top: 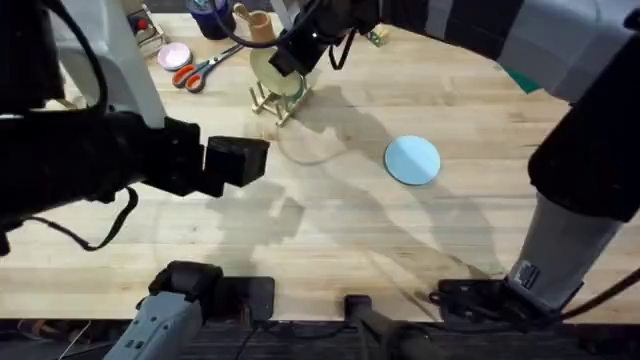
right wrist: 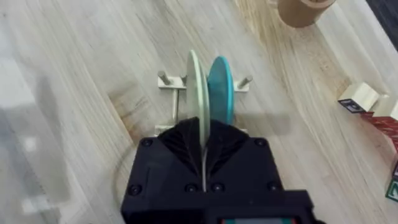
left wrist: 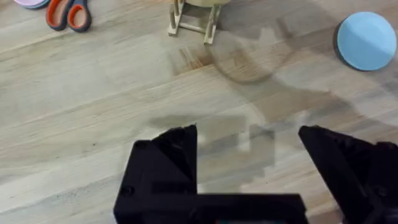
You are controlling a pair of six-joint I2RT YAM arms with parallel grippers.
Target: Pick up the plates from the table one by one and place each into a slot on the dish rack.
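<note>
Light-wood table: right gripper clamps the yellow plate in the dish rack near the far edge — blue plate remains mid-table — left gripper spread, empty.

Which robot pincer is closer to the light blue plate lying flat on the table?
Right. The left pincer hovers open well to the left of the blue plate; the right pincer is closer, at the dish rack, pinching the yellow plate.

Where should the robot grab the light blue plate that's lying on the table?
The light blue plate lies flat on the table, so there is no gap under it. Best guess: come straight down from above and pinch its thin rim, probably the edge nearest the arms, with one finger slipping under it. The open left gripper hovers free; the right gripper holds the yellow plate in the dish rack.
</note>
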